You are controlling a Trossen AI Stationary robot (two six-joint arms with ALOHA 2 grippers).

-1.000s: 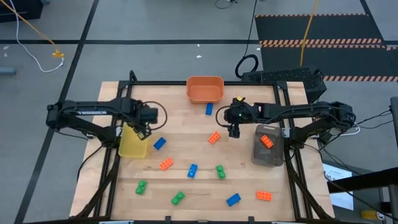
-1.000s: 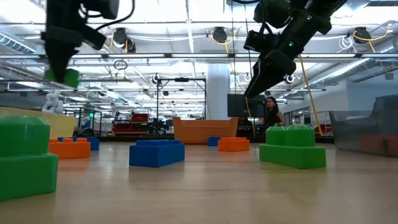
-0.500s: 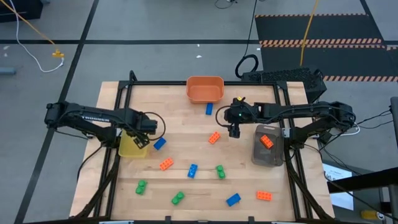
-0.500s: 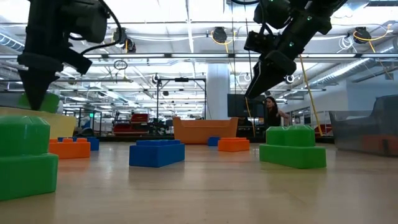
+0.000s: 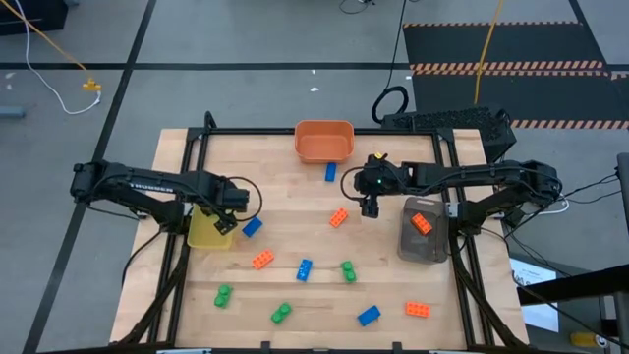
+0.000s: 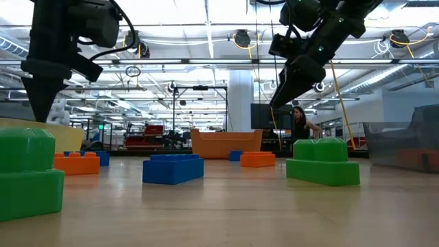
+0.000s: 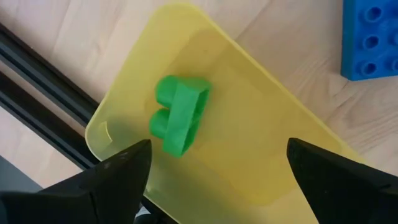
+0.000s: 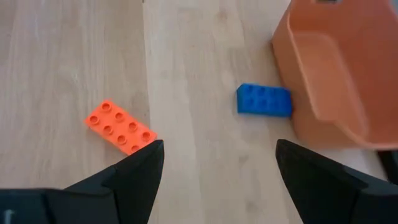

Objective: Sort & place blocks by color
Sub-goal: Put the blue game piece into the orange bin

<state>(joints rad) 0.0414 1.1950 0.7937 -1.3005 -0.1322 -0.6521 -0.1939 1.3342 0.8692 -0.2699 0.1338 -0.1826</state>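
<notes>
My left gripper [image 5: 225,221] stands open above the yellow bin [image 5: 203,234], pointing down. A green block [image 7: 179,121] lies on its side on the bin's floor [image 7: 249,143], below and between the open fingers, which do not touch it. A blue block [image 5: 252,227] lies on the table beside that bin. My right gripper [image 5: 371,207] hangs open over the table's middle with nothing in it. Below it lie an orange block [image 8: 121,126] and a blue block [image 8: 263,100], the latter beside the orange bin [image 8: 336,68].
A grey bin [image 5: 425,236] at the right holds an orange block [image 5: 421,223]. Several loose blocks lie on the near half of the table: orange [image 5: 262,260], blue [image 5: 304,269], green [image 5: 348,270], green [image 5: 223,295], green [image 5: 282,313], blue [image 5: 369,315], orange [image 5: 417,309].
My left gripper has come down over the yellow bin, shifting a little toward the table's near edge, and has let go of the green block. The block has dropped out of the fingers and now lies on its side in the bin.
</notes>
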